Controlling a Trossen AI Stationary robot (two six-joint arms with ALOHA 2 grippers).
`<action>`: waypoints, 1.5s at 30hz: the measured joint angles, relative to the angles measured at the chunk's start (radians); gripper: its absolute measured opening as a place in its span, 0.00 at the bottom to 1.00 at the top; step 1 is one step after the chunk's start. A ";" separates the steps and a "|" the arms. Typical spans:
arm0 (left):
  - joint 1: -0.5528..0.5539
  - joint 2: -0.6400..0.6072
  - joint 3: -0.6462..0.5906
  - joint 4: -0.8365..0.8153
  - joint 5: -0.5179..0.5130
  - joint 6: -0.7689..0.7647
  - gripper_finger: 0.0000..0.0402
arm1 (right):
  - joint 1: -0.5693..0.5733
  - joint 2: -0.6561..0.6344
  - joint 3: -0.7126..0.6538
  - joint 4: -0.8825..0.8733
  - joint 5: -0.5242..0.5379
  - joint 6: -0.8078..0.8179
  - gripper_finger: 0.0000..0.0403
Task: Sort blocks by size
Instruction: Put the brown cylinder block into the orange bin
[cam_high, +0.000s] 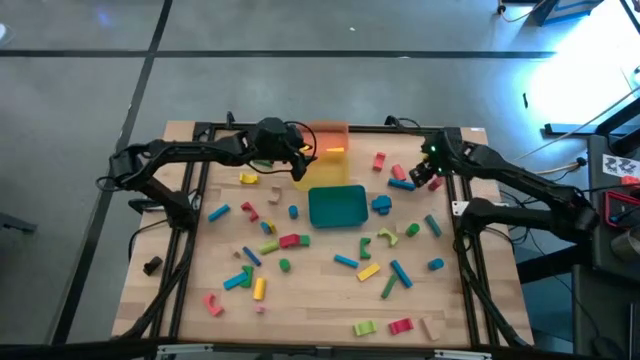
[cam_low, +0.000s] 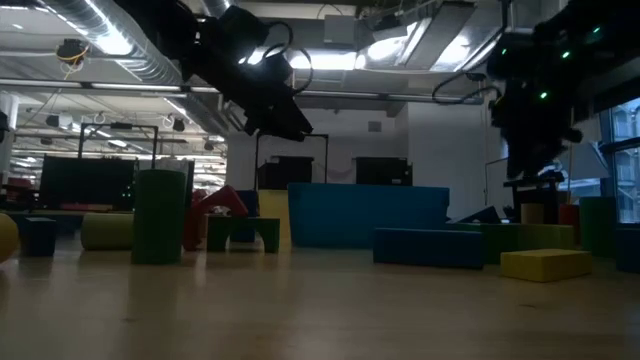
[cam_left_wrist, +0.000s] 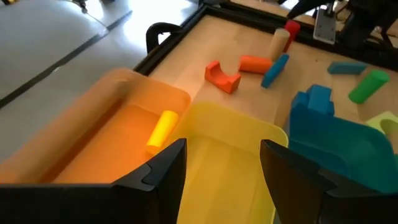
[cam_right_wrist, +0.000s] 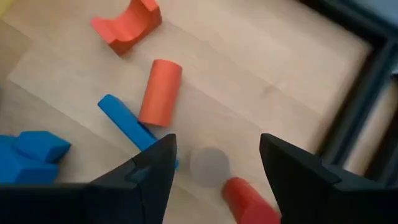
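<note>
Across the table: dozens of blocks (cam_high: 345, 261) scattered | one yellow cylinder (cam_left_wrist: 161, 129) in orange tray (cam_left_wrist: 93, 140) | left gripper (cam_left_wrist: 224, 163) over yellow tray (cam_left_wrist: 227, 134), parted, empty | right gripper (cam_right_wrist: 214, 162) above one orange cylinder (cam_right_wrist: 160, 92), one blue bar (cam_right_wrist: 127, 124), parted, empty | one teal tray (cam_high: 337, 207) central

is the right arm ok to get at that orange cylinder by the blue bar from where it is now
Probably yes. The right gripper hangs open above the table with nothing between its fingers, and the orange cylinder lies just ahead. Its top is clear; only the blue bar touches one end, so a grasp across the middle looks free.
</note>
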 joint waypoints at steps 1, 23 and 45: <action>0.000 0.000 0.000 0.001 0.000 0.000 0.47 | -0.021 0.023 0.000 0.010 -0.024 -0.014 0.58; 0.000 0.000 0.000 -0.019 0.000 0.004 0.46 | -0.069 0.252 0.000 0.008 -0.093 -0.048 0.58; 0.000 0.001 0.000 -0.019 -0.001 0.009 0.47 | -0.069 0.343 0.000 0.069 -0.092 -0.064 0.33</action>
